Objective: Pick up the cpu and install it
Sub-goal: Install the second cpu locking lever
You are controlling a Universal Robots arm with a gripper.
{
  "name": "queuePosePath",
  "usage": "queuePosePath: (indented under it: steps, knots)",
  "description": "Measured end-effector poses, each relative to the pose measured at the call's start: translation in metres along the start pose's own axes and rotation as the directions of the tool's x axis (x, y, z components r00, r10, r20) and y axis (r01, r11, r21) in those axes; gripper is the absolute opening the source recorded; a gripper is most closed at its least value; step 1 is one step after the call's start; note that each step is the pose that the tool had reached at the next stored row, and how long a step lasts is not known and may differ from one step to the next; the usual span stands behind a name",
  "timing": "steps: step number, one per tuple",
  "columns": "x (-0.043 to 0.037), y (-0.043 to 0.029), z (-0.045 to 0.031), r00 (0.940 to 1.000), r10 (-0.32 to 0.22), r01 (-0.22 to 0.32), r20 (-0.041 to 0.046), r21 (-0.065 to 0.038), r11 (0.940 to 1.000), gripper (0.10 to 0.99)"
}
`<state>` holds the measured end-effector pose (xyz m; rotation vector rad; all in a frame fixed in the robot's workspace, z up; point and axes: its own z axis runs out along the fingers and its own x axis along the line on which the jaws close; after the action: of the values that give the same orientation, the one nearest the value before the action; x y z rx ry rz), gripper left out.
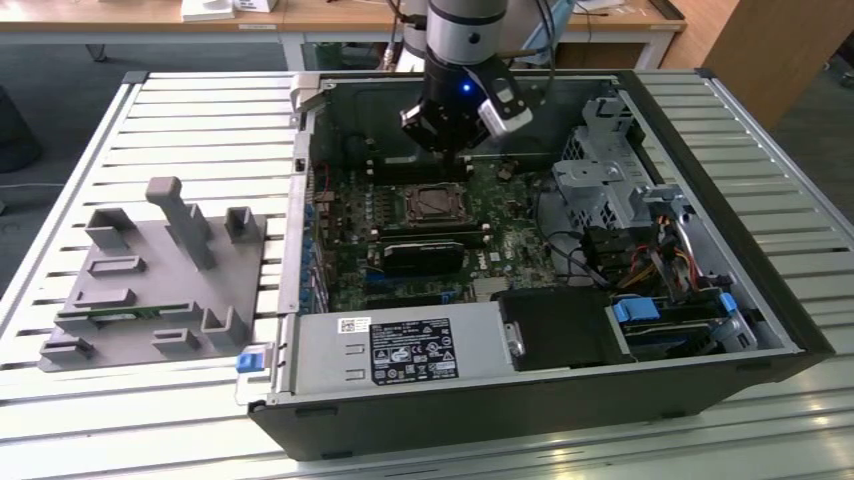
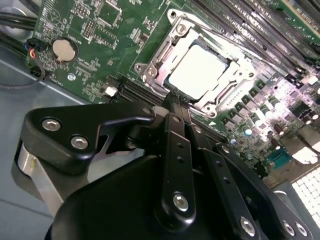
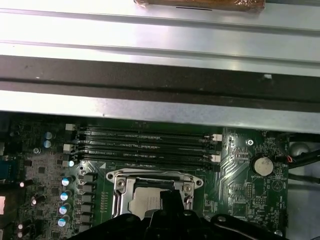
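Right below your gripper [image 2: 172, 107] the cpu [image 2: 199, 71] already sits in the socket frame [image 2: 150, 72], so you're at the seating stage. Fingers look pinched together on nothing; I'd check it's flat before the bracket gets touched.

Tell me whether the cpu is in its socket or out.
In. The cpu lies flat inside the socket frame on the motherboard in both wrist views; the hand sits beside it, holding nothing.
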<state>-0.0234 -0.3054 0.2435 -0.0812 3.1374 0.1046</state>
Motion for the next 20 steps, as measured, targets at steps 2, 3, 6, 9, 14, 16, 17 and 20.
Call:
queuePosePath:
  steps: [2, 3, 6, 9, 14, 16, 17, 20]
  knots:
    - [0.0001, -0.002, -0.0001, 1.0, 0.0, 0.0, 0.0, 0.0, 1.0, 0.106]
    - [0.0002, -0.0035, -0.0002, 1.0, 0.0, 0.0, 0.0001, 0.0, 1.0, 0.106]
    - [0.0005, -0.0085, -0.0006, 1.0, 0.0, 0.0, 0.0, 0.0, 1.0, 0.106]
    - [0.0008, -0.0155, -0.0011, 1.0, 0.0, 0.0, -0.0001, 0.0, 1.0, 0.106]
    - [0.0012, -0.0232, -0.0015, 1.0, 0.0, 0.0, -0.0001, 0.0, 1.0, 0.106]
    - [0.0013, -0.0244, -0.0016, 1.0, 0.0, 0.0, 0.0, 0.0, 1.0, 0.106]
    - [0.0014, -0.0246, -0.0015, 1.0, 0.0, 0.0, 0.0001, 0.0, 1.0, 0.106]
    - [0.0014, -0.0257, -0.0017, 1.0, 0.0, 0.0, 0.0, 0.0, 1.0, 0.106]
